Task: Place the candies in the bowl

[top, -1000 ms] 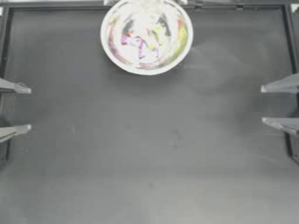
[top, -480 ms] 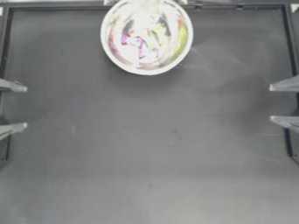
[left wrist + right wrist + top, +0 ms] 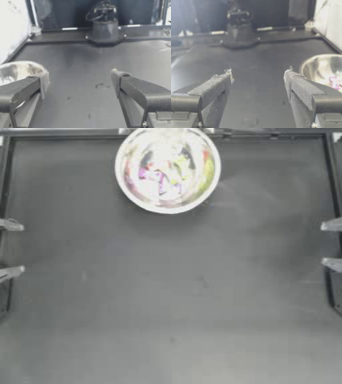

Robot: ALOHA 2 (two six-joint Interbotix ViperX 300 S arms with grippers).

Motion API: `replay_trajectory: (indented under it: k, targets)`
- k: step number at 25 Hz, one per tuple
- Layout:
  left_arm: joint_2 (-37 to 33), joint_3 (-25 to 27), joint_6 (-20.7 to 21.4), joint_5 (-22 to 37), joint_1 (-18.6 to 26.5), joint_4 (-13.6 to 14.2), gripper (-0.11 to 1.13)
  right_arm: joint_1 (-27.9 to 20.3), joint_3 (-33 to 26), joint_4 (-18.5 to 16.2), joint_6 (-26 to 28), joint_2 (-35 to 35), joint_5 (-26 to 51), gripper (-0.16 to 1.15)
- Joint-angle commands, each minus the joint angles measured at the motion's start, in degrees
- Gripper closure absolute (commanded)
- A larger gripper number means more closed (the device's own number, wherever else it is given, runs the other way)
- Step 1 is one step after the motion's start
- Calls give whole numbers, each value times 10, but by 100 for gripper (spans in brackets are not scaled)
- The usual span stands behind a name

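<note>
While both arms sit drawn back far from the bowl, the left gripper point(image 3: 8, 248) waits with jaws spread wide and nothing between them, and the right gripper point(image 3: 332, 244) at the opposite side does the same. Between them lies the dark bench point(image 3: 174, 298), with no sweet showing on it. The large round shiny silvery bowl point(image 3: 167, 169) stands at the bench's far edge, and the small purple-pink and yellow-green wrapped candies point(image 3: 160, 178) lie inside it. The task looks finished, so the best course is to keep both arms well apart from the bowl and not nudge it. Reflections in the bowl muddle the count; a red-and-white candy cannot be made out, and only jaw tips show from above.
</note>
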Motion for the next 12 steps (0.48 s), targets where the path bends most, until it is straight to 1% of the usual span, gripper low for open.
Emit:
replay_trajectory:
  k: [1,5,12]
  targets:
    - [-7,-5,-1,11,5,-2,-1,-1,1,4,-1,-28,15,4]
    - [-30,-3,-3,29,17,-6,-1,-1,8,7,-1,-57,36,4]
    - [-71,9,-3,47,32,-19,-1,-1,5,4,-2,-56,54,4]
